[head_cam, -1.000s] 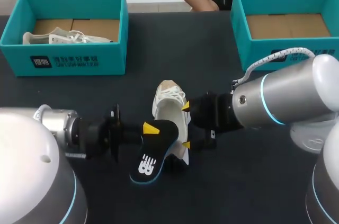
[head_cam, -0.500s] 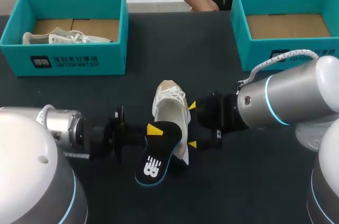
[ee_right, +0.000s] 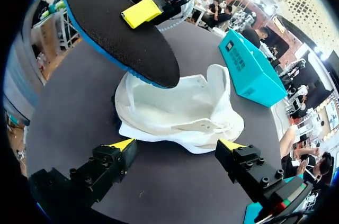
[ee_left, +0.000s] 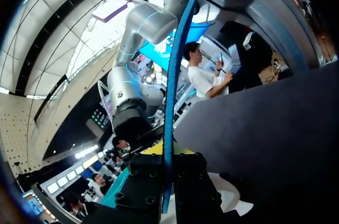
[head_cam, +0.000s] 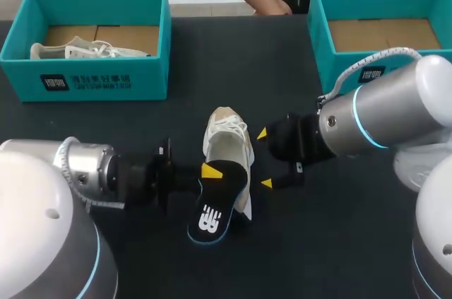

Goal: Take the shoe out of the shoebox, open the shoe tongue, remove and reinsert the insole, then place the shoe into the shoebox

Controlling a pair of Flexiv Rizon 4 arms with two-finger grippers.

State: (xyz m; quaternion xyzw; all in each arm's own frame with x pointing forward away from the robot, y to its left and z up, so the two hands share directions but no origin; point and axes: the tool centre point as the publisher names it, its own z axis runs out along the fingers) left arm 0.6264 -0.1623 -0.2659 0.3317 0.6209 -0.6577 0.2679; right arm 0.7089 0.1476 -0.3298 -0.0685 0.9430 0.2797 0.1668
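A white shoe (head_cam: 226, 145) lies in the middle of the dark table, its toe pointing away from me. My left gripper (head_cam: 210, 171) is shut on a black insole (head_cam: 215, 210) with a blue rim, held tilted over the shoe's near end. In the left wrist view the insole (ee_left: 170, 102) shows edge-on between the fingers. My right gripper (head_cam: 264, 158) stands open just right of the shoe, touching nothing. In the right wrist view the shoe (ee_right: 180, 113) lies just ahead of that gripper (ee_right: 176, 144), with the insole (ee_right: 116, 28) above it.
A teal shoebox (head_cam: 85, 80) at the back left holds another white shoe (head_cam: 78, 50). A second teal shoebox (head_cam: 353, 66) at the back right shows only its cardboard floor. The first box (ee_right: 249, 70) also shows beyond the shoe in the right wrist view.
My left gripper has carried the insole to the right, closer over the shoe. My right gripper has drawn back to the right, away from the shoe, staying open.
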